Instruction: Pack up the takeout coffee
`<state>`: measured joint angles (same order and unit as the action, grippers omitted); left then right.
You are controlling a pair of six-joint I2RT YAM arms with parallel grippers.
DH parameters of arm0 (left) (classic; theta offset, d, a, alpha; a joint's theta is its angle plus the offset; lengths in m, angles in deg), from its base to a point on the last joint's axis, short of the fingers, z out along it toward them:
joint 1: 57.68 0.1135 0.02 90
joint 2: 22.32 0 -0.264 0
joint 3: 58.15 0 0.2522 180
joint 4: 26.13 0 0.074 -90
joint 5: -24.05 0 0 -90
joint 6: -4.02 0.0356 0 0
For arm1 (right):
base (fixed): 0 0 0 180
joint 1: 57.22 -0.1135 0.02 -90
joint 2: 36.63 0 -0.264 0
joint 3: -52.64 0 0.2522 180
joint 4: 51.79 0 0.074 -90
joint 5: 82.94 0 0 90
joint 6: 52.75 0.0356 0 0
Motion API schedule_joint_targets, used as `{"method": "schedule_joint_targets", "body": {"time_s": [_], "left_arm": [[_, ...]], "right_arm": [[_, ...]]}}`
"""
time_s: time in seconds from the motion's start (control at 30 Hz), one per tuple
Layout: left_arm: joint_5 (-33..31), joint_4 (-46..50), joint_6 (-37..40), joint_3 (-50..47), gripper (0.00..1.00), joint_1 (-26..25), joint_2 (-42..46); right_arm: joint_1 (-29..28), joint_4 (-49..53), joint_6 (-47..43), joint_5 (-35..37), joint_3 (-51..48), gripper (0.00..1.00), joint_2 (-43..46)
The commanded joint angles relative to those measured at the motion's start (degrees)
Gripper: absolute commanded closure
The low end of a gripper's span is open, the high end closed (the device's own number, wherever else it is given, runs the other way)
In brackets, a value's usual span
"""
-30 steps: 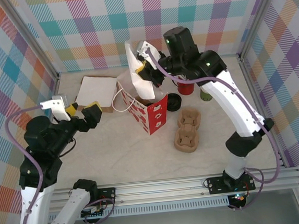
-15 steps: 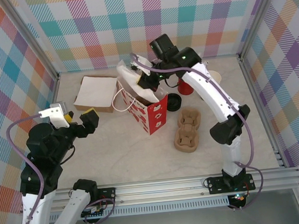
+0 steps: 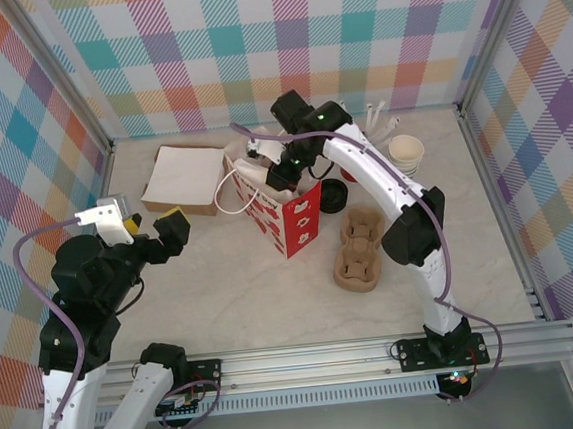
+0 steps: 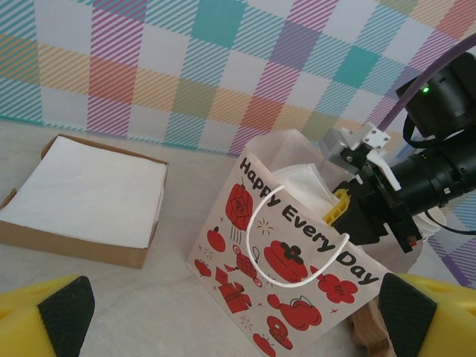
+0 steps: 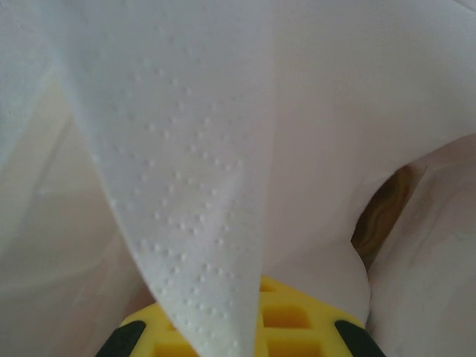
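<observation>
The red-printed paper bag (image 3: pixel 285 218) stands upright mid-table with its mouth open. My right gripper (image 3: pixel 276 173) reaches down into that mouth, shut on a white napkin (image 5: pixel 223 149) that drapes over its yellow fingers (image 5: pixel 290 323). In the left wrist view the same napkin (image 4: pixel 301 181) shows inside the bag (image 4: pixel 297 275), beside the right gripper (image 4: pixel 349 212). My left gripper (image 3: pixel 154 229) hovers open to the left of the bag, nothing between its fingertips (image 4: pixel 68 312). The takeout coffee is mostly hidden from view.
A cardboard box of white napkins (image 3: pixel 181 176) lies left of the bag. One brown two-cup carrier lies to its right, with a loose black lid (image 3: pixel 333 196) behind it. A stack of cream-lined cups (image 3: pixel 407 151) stands at the back right.
My right arm has moved down, bringing the napkin from above the bag into its mouth. The left arm dropped slightly, then stayed still.
</observation>
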<state>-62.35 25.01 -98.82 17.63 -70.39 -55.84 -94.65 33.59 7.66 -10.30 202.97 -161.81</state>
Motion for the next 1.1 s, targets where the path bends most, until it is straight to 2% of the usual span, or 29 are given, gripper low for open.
{"method": "schedule_joint_targets", "body": {"time_s": [0.0, 0.27, 0.43, 0.8, 1.07], "left_arm": [[0.91, -1.44, -1.01, -0.4, 0.0, -0.82, -0.06], [1.46, -1.7, -1.38, -0.62, 0.0, -0.83, -0.25], [1.58, -1.83, -1.59, -0.67, 0.0, -0.83, -0.49], [1.93, -2.05, -1.84, -0.67, 0.0, -0.83, -0.5], [1.64, -2.41, -2.05, -1.02, 0.0, -0.83, -0.74]], "right_arm": [[0.36, 3.24, -0.04, -0.55, 0.71, 1.0, -1.49], [0.34, 6.16, 0.42, 0.63, 0.68, 0.97, -2.65], [0.16, 6.67, 0.15, 0.84, 0.9, 0.84, -1.32], [-0.1, 6.31, 0.45, -0.88, 1.24, 0.46, 5.83], [-0.11, 5.86, 0.53, -3.67, 2.34, 0.3, 10.43]]}}
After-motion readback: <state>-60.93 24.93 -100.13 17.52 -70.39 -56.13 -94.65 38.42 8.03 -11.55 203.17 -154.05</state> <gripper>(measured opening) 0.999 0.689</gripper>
